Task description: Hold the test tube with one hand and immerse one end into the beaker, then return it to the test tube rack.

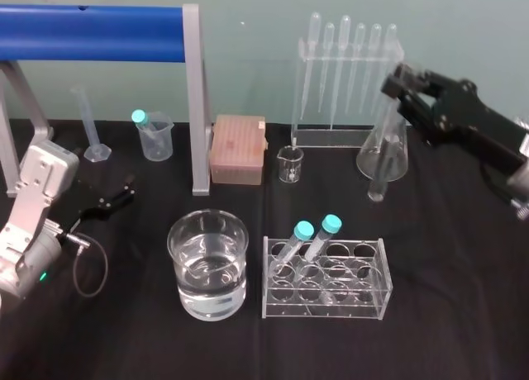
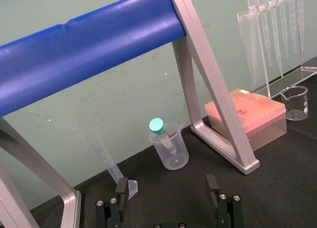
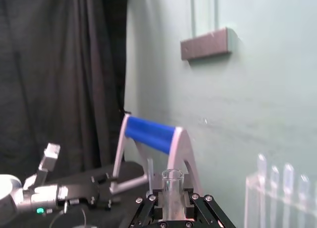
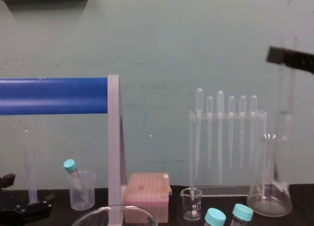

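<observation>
Resting low at the far left, the left gripper (image 1: 130, 190) has its fingers spread with nothing between them. The beaker (image 1: 208, 264) — part-filled with clear liquid, cut down to its rim in the chest view — stands just left of the rack (image 1: 325, 279). Farther right and back, the right gripper (image 3: 172, 198) is clamped on the test tube (image 1: 378, 182), which is upright and overlaps a flask (image 1: 395, 163) — its lower end is hard to make out.

The test tube (image 1: 378, 182), clear, lipped and uncapped, hangs near upright, rim up, clamped in the right gripper (image 3: 172, 197) over the table's far right. The beaker (image 1: 208, 264), wide clear glass about half full of clear liquid, stands just left of the test tube rack (image 1: 324, 310).
</observation>
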You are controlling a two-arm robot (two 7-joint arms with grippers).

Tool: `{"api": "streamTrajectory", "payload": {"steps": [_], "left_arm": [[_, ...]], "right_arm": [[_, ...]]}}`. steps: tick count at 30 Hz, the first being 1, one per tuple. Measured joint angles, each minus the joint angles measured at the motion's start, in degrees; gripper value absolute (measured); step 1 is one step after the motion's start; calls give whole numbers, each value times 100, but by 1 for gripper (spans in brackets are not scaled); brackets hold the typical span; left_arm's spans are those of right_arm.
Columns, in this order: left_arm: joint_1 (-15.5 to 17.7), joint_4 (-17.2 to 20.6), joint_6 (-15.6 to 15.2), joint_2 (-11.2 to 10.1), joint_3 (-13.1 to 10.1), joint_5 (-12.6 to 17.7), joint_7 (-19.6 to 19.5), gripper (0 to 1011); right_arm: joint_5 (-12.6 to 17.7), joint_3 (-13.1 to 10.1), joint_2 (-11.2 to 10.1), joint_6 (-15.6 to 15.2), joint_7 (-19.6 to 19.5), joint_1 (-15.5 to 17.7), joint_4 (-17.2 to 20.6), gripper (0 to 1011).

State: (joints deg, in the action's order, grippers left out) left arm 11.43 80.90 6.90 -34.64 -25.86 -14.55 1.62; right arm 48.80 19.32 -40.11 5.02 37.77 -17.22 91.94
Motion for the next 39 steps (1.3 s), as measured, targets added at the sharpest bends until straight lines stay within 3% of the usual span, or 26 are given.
{"api": "streamTrajectory", "payload": {"steps": [4,9,21,39], "left_arm": [[0,0,0,0,0,0,0,1000],[0,0,0,0,0,0,0,1000],[0,0,0,0,0,0,0,1000],[0,0,0,0,0,0,0,1000]], "right_arm": [[2,-82,-108,-139,-80,240,86,225],[-17,-38,-111,-277,-38,308,-11,225],[-16,237,62,-421,350,123,-415,225],[-88,526,160,-477,591,-111,-807,225]]}}
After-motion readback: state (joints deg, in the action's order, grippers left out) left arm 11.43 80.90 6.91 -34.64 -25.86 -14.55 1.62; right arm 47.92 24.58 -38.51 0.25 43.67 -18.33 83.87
